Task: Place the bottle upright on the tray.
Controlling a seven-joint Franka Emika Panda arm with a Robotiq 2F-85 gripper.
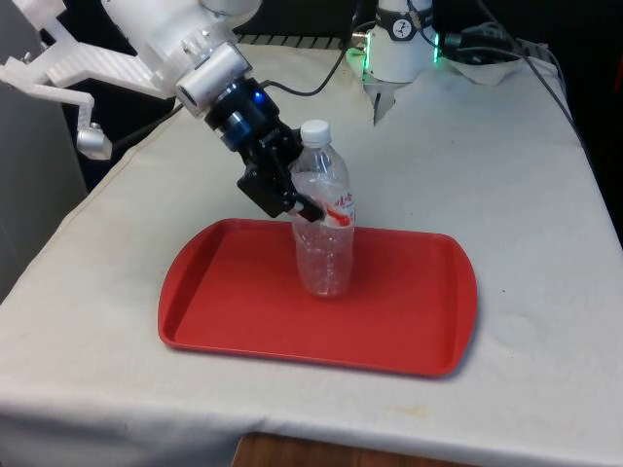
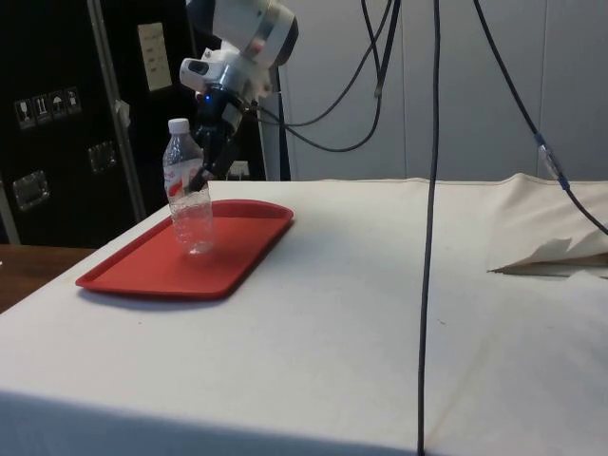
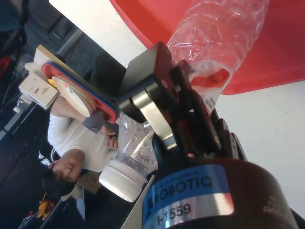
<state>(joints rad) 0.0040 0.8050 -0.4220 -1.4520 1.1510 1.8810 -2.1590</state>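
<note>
Front view: on the white-clothed table (image 1: 506, 195) a red tray (image 1: 234, 311) carries an upright clear water bottle (image 1: 324, 248), white-capped. The black hand (image 1: 310, 209) grips its labelled middle. Side view: bottle (image 2: 190, 204) stands on the tray (image 2: 142, 271). Wrist view: fingers (image 3: 157, 119) clamp it; a person (image 3: 81, 143) sits behind.

I see the clear plastic bottle (image 1: 325, 229) with its white cap and red-and-white label standing upright, or nearly so, near the middle of the flat red tray (image 1: 234, 302), which lies on the bench's white cloth.
</note>
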